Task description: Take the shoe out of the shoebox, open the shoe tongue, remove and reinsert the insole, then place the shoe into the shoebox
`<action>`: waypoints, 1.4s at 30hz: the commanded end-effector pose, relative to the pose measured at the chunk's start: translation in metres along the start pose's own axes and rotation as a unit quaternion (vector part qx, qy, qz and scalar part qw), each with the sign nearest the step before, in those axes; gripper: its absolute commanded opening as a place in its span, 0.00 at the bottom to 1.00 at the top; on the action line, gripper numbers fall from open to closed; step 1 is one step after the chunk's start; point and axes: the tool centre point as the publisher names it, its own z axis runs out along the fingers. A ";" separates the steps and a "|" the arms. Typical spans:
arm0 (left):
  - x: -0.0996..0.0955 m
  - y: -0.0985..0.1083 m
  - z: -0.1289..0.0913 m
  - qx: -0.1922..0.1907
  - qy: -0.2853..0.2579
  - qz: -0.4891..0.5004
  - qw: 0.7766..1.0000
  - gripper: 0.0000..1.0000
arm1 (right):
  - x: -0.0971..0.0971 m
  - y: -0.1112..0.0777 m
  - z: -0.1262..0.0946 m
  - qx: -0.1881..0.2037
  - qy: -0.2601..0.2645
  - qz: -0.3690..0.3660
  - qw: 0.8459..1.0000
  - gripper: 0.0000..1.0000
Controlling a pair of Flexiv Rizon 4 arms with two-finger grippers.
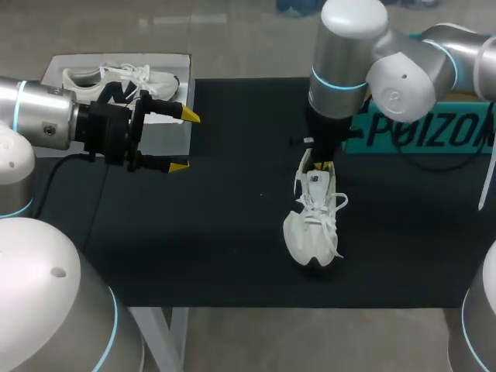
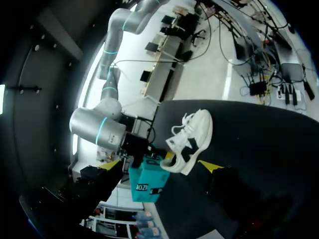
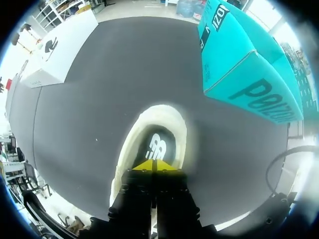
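A white shoe (image 1: 311, 213) lies on the black mat (image 1: 194, 232) near the middle, toe toward the front edge. My right gripper (image 1: 318, 165) comes straight down at its heel end. In the right wrist view the right gripper (image 3: 154, 166) is shut, its yellow tips pressed together over the dark insole (image 3: 158, 145) inside the shoe (image 3: 128, 149); I cannot tell whether they pinch anything. The teal shoebox (image 1: 434, 128) stands behind the right arm. My left gripper (image 1: 184, 141) hangs open and empty at the mat's left edge. The left wrist view shows the shoe (image 2: 192, 137) far ahead of the left gripper (image 2: 162, 167).
A white box (image 1: 167, 136) at the back left holds a second white shoe (image 1: 116, 80), just behind my left gripper. The teal shoebox (image 3: 239, 59) and the white box (image 3: 55, 50) both show beyond the shoe in the right wrist view.
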 end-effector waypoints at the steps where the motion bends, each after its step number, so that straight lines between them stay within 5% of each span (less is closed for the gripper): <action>1: 0.000 0.000 0.000 0.000 0.002 0.000 1.000 1.00 | -0.001 0.000 -0.003 0.013 0.000 0.002 1.000 0.00; 22: 0.000 0.000 0.000 0.000 0.002 0.000 1.000 1.00 | 0.013 -0.032 0.026 0.046 0.019 0.005 0.999 0.00; 24: 0.000 0.000 0.000 0.000 0.002 0.000 1.000 1.00 | 0.014 -0.032 0.027 0.047 0.020 0.005 0.999 0.43; 25: 0.000 0.000 0.000 0.000 0.002 0.000 1.000 1.00 | 0.014 -0.032 0.026 0.047 0.019 0.005 0.999 0.76; 26: 0.000 0.000 0.000 0.000 0.002 0.000 1.000 1.00 | 0.014 -0.032 0.026 0.046 0.019 0.006 0.999 0.99; 42: 0.000 0.000 0.000 0.000 0.002 0.000 1.000 1.00 | 0.012 -0.019 0.012 0.022 0.023 0.003 0.999 1.00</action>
